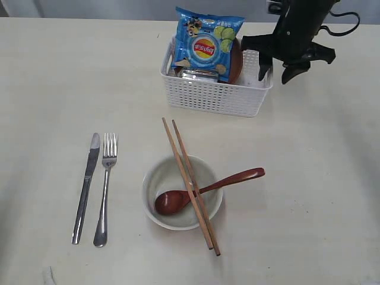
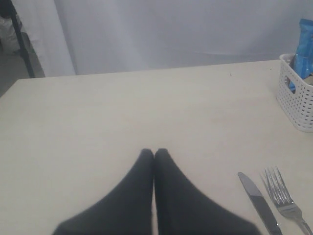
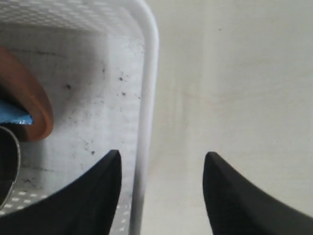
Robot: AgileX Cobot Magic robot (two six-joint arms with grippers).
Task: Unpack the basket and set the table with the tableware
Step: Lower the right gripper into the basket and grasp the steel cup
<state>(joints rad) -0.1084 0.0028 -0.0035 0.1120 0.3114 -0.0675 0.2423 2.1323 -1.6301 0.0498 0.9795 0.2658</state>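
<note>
The white basket point(image 1: 217, 98) stands at the back of the table point(image 1: 309, 178). It holds a blue chip bag point(image 1: 206, 41), a steel cup point(image 1: 199, 74) and a brown plate point(image 1: 236, 59). My right gripper point(image 1: 277, 76) hangs open over the basket's right end. In the right wrist view it point(image 3: 161, 159) straddles the rim point(image 3: 149, 73), one finger inside and one outside, holding nothing, with the plate point(image 3: 29, 98) nearby. Knife point(image 1: 87, 185) and fork point(image 1: 105, 187) lie at the front left. The bowl point(image 1: 155, 196) carries the spoon point(image 1: 208, 189) and chopsticks point(image 1: 189, 184). My left gripper point(image 2: 154, 152) is shut and empty above bare tabletop.
In the left wrist view the knife point(image 2: 259, 200) and fork point(image 2: 283, 196) lie to one side of the shut fingers, and the basket's corner point(image 2: 296, 103) shows further off. A pale curtain hangs beyond the table's far edge.
</note>
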